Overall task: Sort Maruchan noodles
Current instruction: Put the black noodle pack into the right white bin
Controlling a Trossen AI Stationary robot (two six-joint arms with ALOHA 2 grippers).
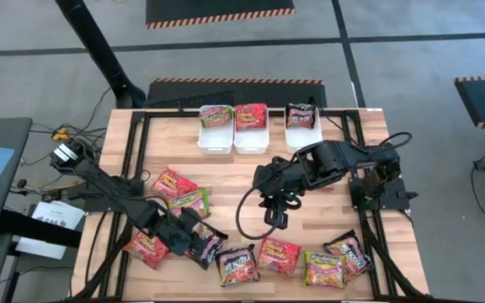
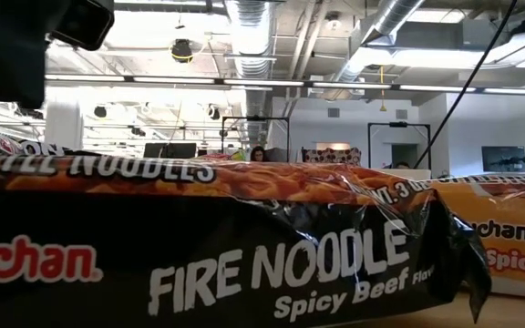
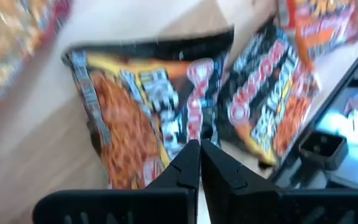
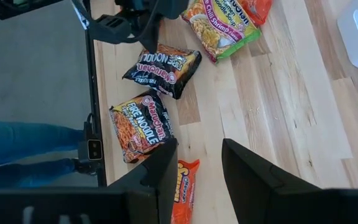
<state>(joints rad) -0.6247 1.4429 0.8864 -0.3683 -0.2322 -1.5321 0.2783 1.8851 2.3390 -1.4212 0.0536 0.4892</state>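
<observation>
- The left gripper, lower left of the overhead frame, is shut above a black noodle packet lying on the desk.
- Open it and lower it onto the packet, I'd say, clear of neighbouring packets.
- The right gripper hangs mid-frame, released, holding nothing.

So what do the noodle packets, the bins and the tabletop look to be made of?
Noodle packets: thin glossy plastic film, judging by glare and crinkles. White bins: probably smooth moulded plastic, with rounded rims. Tabletop: light wood planks, matte, with visible grain and seams.
</observation>
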